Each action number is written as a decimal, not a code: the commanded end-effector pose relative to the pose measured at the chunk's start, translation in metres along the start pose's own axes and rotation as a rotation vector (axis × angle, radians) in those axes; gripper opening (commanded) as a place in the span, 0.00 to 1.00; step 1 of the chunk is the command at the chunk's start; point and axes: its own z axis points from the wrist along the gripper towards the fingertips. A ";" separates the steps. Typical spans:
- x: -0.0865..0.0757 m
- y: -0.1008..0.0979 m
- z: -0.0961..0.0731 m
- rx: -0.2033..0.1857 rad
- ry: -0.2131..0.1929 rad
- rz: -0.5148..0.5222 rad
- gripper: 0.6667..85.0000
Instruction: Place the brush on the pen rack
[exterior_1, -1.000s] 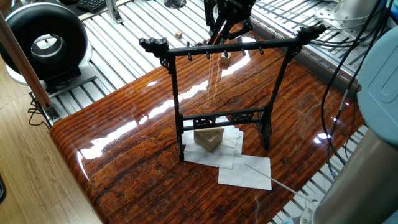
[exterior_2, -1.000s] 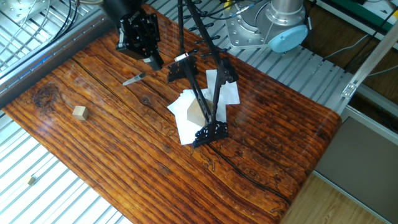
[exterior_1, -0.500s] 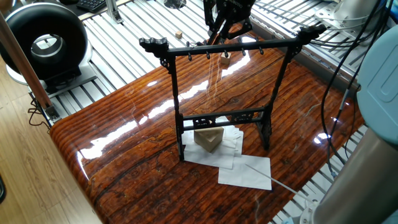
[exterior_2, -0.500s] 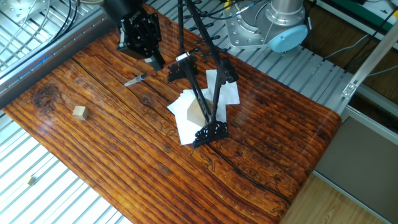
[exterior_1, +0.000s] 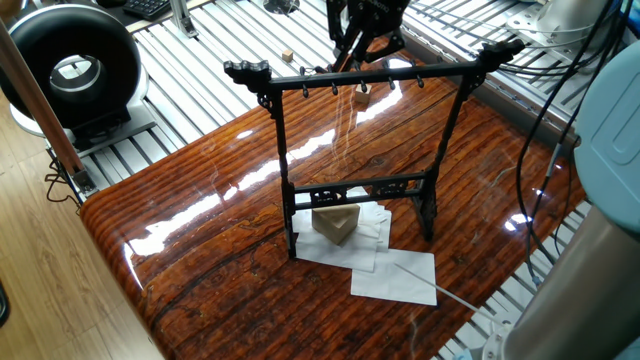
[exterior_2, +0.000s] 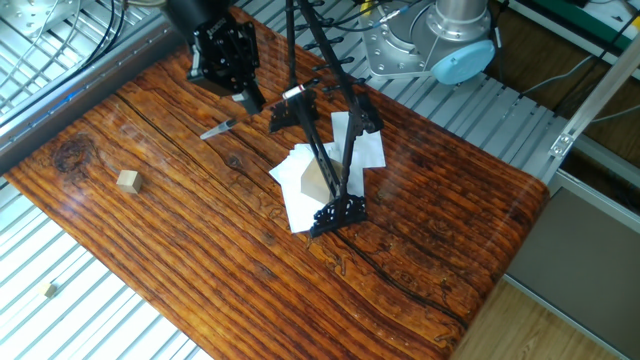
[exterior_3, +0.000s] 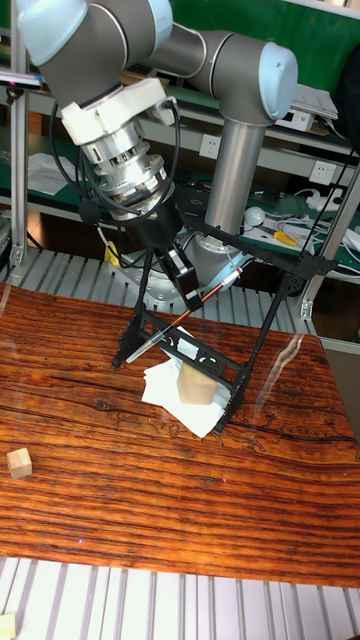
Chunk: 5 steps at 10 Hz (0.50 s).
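Note:
The pen rack (exterior_1: 370, 75) is a tall black frame standing mid-table on white paper; it also shows as a dark frame (exterior_2: 322, 150) and from the front (exterior_3: 268, 250). My gripper (exterior_3: 190, 297) hangs just in front of its left end, shut on the brush (exterior_3: 150, 342). The thin shaft slants, its lower tip down-left near the rack's left upright and its upper end near the top crossbar. From the opposite side, the gripper (exterior_2: 250, 100) is beside the rack's far end, with the brush (exterior_2: 218, 128) sticking out above the table. The gripper (exterior_1: 365, 45) sits behind the crossbar there.
A tan wedge block (exterior_1: 337, 222) lies on white paper sheets (exterior_1: 395, 275) under the rack. A small wooden cube (exterior_2: 127, 180) sits near the table's corner. The arm's base (exterior_2: 440, 40) stands off one side, and a black round device (exterior_1: 75, 65) is beyond another.

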 end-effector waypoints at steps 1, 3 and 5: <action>-0.004 -0.005 -0.001 0.016 -0.014 0.018 0.00; 0.001 -0.006 -0.001 0.023 0.004 0.030 0.00; 0.004 -0.006 0.002 0.023 -0.001 0.029 0.00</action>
